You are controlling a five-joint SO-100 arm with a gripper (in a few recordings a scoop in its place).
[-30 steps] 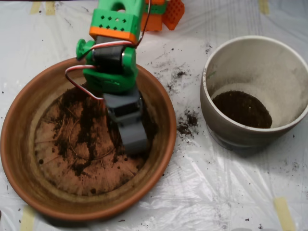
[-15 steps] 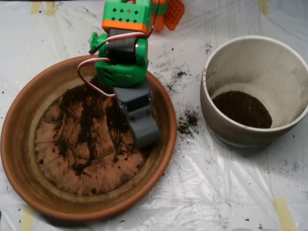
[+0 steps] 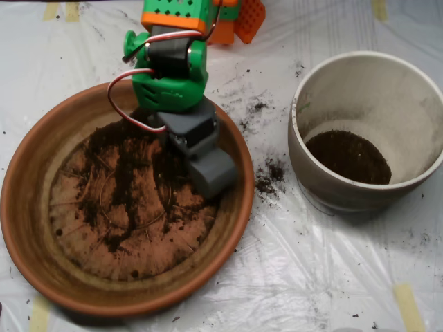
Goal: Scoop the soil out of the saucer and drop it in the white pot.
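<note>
Soil (image 3: 124, 183), dark and crumbly, is smeared thinly over the round terracotta saucer (image 3: 28, 207), at nine o'clock from the grey clamshell scoop (image 3: 211, 173), whose halves are apart. More fills the bottom of the off-white ceramic pot (image 3: 408, 90) at three o'clock.

Soft, even room light falls from above, leaving faint shadows. The plastic sheet (image 3: 291, 277) gleams with pale glare in its wrinkles. The picture is slightly soft and grainy.
</note>
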